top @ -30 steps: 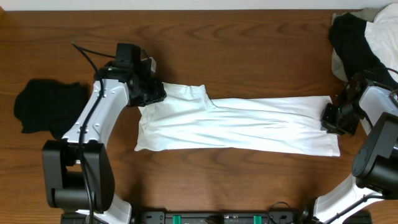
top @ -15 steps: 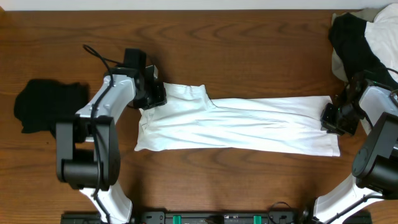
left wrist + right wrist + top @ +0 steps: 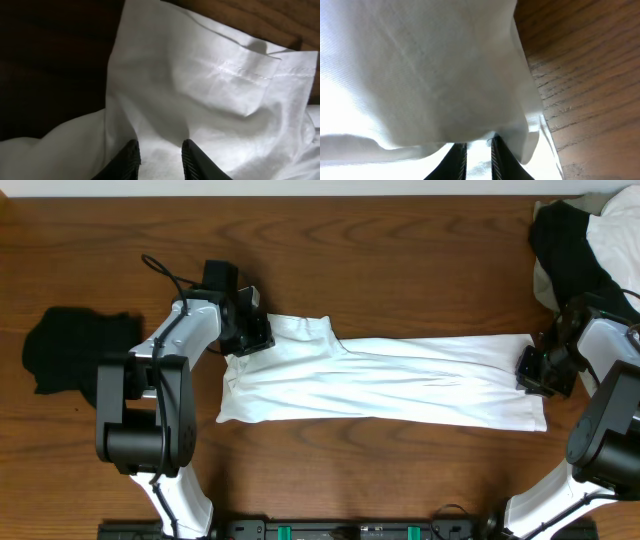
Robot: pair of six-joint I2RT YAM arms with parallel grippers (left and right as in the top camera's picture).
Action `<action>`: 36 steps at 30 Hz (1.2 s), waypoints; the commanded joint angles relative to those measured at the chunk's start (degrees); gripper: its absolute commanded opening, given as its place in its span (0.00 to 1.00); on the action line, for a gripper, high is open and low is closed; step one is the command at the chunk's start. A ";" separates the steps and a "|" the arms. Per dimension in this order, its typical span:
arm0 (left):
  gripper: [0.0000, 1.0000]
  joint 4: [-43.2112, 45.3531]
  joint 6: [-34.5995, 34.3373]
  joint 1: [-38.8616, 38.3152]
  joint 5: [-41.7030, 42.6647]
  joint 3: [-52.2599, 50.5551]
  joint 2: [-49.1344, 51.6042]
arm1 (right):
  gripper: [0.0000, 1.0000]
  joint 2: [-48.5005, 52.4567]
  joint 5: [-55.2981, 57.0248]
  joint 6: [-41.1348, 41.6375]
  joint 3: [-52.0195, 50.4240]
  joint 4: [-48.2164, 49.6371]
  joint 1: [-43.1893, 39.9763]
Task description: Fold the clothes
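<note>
The clothes, a plain white T-shirt (image 3: 390, 380), lie as a long band across the middle of the table. My left gripper (image 3: 256, 336) sits at the band's upper left corner. In the left wrist view its two dark fingers (image 3: 161, 147) stand a little apart with white cloth (image 3: 200, 75) lying flat beneath them, and a hemmed sleeve edge rises ahead. My right gripper (image 3: 530, 368) is at the band's right end. There the narrow jaws (image 3: 479, 145) pinch a layer of the shirt (image 3: 420, 65), which drapes over the fingers. No print shows.
A small black folded garment (image 3: 70, 350) lies at the far left. A large black garment heaped with pale cloth (image 3: 585, 240) fills the back right corner. Bare wooden tabletop (image 3: 400, 250) shows behind and in front of the shirt.
The left arm has swung its links round and its gripper has shifted slightly right at the shirt's corner. The shirt and the right gripper have stayed in place.
</note>
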 commanded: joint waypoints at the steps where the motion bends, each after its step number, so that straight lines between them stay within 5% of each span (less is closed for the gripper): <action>1: 0.34 1.36 0.09 -0.24 0.33 0.42 1.16 | 0.16 1.51 -0.39 0.44 -0.44 0.15 -0.76; 6: 0.41 6.19 -1.46 -0.24 -3.91 0.42 1.20 | 0.16 1.51 -0.39 0.44 -0.44 -0.07 -0.74; 24: 0.43 14.45 -2.21 -0.24 -6.58 0.42 6.05 | 0.16 1.51 -0.39 0.44 -0.44 -0.07 -0.74; 26: 0.37 14.64 -2.23 -0.24 -5.35 0.42 6.29 | 0.16 1.51 -0.37 0.42 -0.44 -0.07 -0.74; 30: 0.06 14.64 -2.21 -0.24 -2.51 0.42 6.23 | 0.15 1.51 -0.37 0.42 -0.44 -0.04 -0.74; 36: 0.06 13.27 -2.16 -0.22 -1.07 0.44 4.68 | 0.15 1.51 -0.37 0.44 -0.44 -0.09 -0.74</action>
